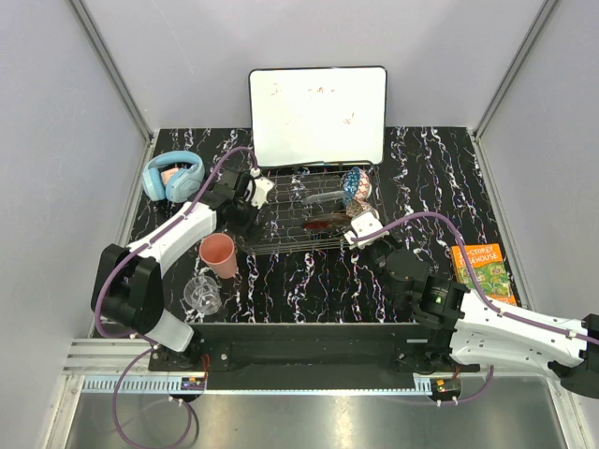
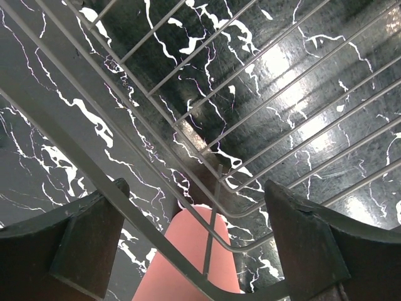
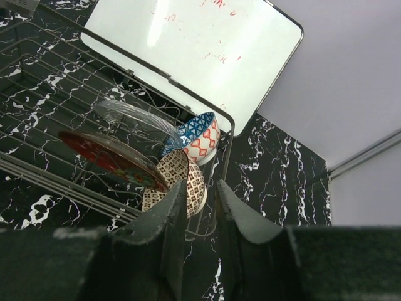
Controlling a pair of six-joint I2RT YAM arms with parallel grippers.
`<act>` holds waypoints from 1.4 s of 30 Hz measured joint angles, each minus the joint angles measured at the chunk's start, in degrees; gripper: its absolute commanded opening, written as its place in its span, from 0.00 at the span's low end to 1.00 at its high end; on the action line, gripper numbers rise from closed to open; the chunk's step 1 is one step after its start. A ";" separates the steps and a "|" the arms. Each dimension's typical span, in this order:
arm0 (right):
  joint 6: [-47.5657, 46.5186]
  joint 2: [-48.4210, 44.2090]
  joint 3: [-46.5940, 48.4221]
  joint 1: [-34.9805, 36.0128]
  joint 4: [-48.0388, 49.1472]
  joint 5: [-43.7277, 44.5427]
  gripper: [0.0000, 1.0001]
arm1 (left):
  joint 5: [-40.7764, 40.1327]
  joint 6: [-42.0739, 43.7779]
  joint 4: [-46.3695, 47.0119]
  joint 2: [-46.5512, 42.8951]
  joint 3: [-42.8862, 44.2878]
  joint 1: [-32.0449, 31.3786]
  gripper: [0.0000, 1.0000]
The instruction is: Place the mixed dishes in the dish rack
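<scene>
The dish rack (image 1: 285, 217) stands mid-table. In it, on edge, are the red floral plate (image 1: 323, 223), the clear glass dish (image 1: 321, 197), the blue bowl (image 1: 356, 185) and the beige bowl (image 1: 359, 212). The pink cup (image 1: 220, 254) and the clear glass mug (image 1: 201, 295) stand on the table left of it. My left gripper (image 1: 253, 187) hovers open over the rack's left edge; a rack wire (image 2: 125, 199) crosses its empty gap (image 2: 197, 188), with the pink cup (image 2: 188, 257) below. My right gripper (image 3: 202, 183) is narrowly open at the rack's right end, beside the beige bowl (image 3: 172, 170).
A whiteboard (image 1: 318, 114) leans behind the rack. Light-blue headphones (image 1: 173, 176) lie at the far left. An orange book (image 1: 482, 271) lies to the right. In the right wrist view the blue bowl (image 3: 200, 135), glass dish (image 3: 135, 116) and red plate (image 3: 106, 153) lean together.
</scene>
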 measured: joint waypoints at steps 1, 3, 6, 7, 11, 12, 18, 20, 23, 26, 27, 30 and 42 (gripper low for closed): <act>0.17 -0.24 -0.11 0.00 -0.09 0.04 0.31 | -0.04 0.28 0.00 -0.13 -0.11 -0.13 0.90; 0.61 -0.66 -0.33 0.00 -0.09 0.46 0.30 | -0.39 0.90 -0.09 -0.42 -0.33 -0.55 0.90; 1.49 -0.85 -0.50 0.00 -0.44 1.09 0.30 | -1.57 2.25 0.02 -0.70 -0.70 -1.40 0.90; 1.75 -0.85 -0.59 0.00 -0.50 1.11 0.30 | -1.97 2.78 0.15 -0.83 -0.87 -1.68 0.90; 3.21 -0.81 -0.70 0.00 -1.62 1.31 0.29 | -3.21 4.74 0.42 -0.98 -1.16 -2.56 0.89; 3.56 -0.81 -0.70 0.00 -1.81 1.31 0.28 | -3.37 5.05 0.42 -0.98 -1.16 -2.67 0.89; 6.47 -0.35 -0.79 0.00 -3.17 1.36 0.25 | -4.04 7.93 0.55 -0.98 -1.16 -3.17 0.90; 7.61 0.07 -0.79 0.00 -3.85 1.40 0.24 | -3.96 8.94 0.63 -1.01 -1.16 -3.28 0.90; 9.53 0.83 -0.81 0.00 -5.29 1.42 0.23 | -3.50 10.19 0.83 -1.01 -1.18 -3.39 0.90; 11.50 1.29 -0.87 0.00 -6.84 1.44 0.22 | -2.89 11.28 1.01 -1.01 -1.16 -3.48 0.89; 12.07 1.36 -0.87 0.00 -7.34 1.44 0.22 | -2.69 11.69 1.07 -1.01 -1.18 -3.52 0.89; 14.12 1.55 -0.90 0.02 -9.14 1.46 0.22 | -2.32 12.76 1.29 -1.01 -1.16 -3.63 0.88; 18.82 4.35 -0.94 0.48 -12.22 1.62 0.21 | -0.87 20.20 4.44 -1.81 -2.93 -3.69 0.84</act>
